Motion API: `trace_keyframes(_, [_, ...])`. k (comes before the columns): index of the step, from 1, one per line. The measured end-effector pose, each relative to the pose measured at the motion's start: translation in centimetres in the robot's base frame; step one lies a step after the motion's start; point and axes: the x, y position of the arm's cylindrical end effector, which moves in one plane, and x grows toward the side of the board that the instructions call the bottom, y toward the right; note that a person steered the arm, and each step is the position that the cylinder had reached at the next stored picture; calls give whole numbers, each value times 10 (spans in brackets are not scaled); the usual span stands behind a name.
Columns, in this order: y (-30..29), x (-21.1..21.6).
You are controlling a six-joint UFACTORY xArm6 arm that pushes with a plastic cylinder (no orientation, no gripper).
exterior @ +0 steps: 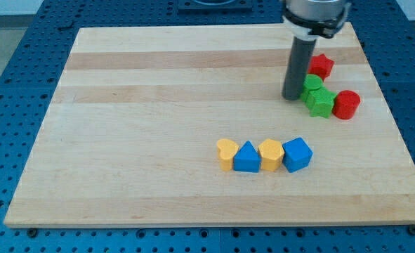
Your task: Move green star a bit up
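Observation:
The green star (321, 102) lies at the view's right on the wooden board (158, 105), touching a second green block (312, 83) just above it. A red cylinder (347, 105) sits against the star's right side. A red block (321, 66) lies above the greens. My tip (292, 97) stands just left of the green blocks, close to the star's upper left, with the rod rising to the view's top.
A row of blocks lies at the lower middle: yellow heart (227, 153), blue triangle (247, 158), yellow block (271, 154) and blue cube (297, 154). The board's right edge runs close to the red cylinder.

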Motion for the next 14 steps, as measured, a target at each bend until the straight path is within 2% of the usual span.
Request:
trace_keyframes(2, [33, 0])
trace_keyframes(3, [27, 1])
trace_keyframes(5, [-28, 41])
trace_keyframes(8, [-21, 89])
trace_keyframes(12, [-19, 66])
trace_keyframes(14, [7, 57])
